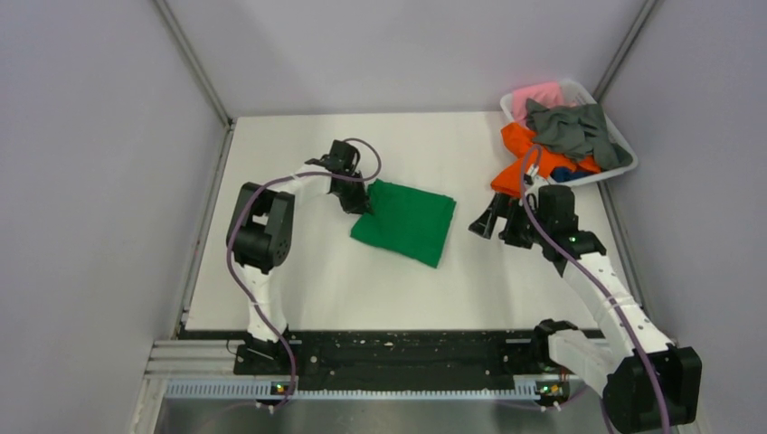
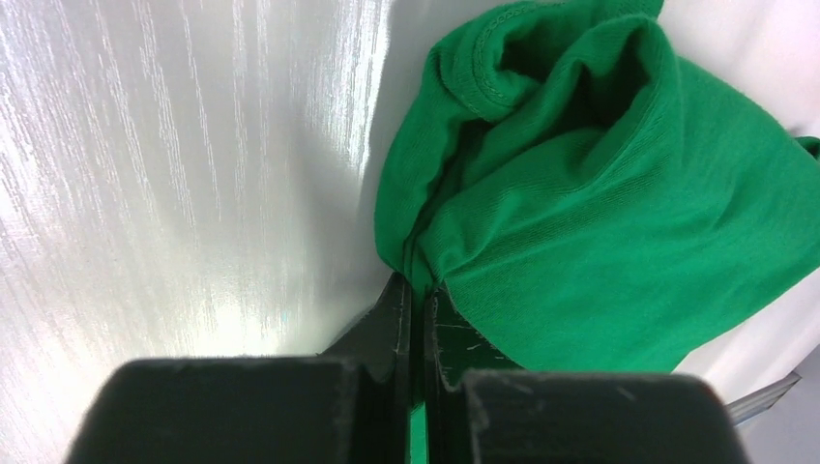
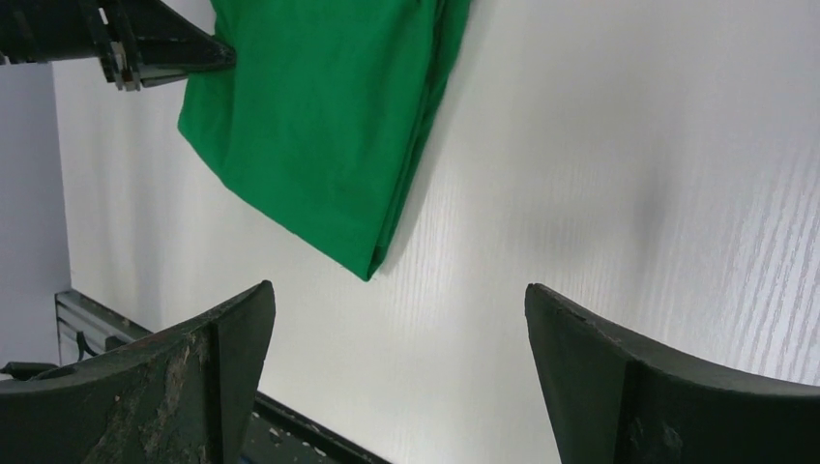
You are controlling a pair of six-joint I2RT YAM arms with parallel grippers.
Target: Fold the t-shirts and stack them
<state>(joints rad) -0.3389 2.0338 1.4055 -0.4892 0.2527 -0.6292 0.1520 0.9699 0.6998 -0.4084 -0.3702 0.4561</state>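
A bright green t-shirt (image 1: 405, 221) lies folded into a rough square in the middle of the white table. My left gripper (image 1: 365, 210) is at its left edge and is shut on a pinch of the green cloth (image 2: 541, 222), which bunches up just past the closed fingertips (image 2: 418, 290). My right gripper (image 1: 486, 224) hangs open a little to the right of the shirt, nothing between its fingers (image 3: 218, 338); the green t-shirt (image 3: 319, 126) shows ahead of it. Orange (image 1: 517, 154), dark grey (image 1: 570, 127), pink (image 1: 535, 94) and blue (image 1: 563, 172) t-shirts are heaped at the back right.
A white plastic basket (image 1: 626, 158) at the table's back right corner holds the heap, with the orange shirt spilling over its near rim onto the table (image 1: 298, 271). Grey walls close in the left, back and right. The black base rail (image 1: 398, 353) runs along the near edge.
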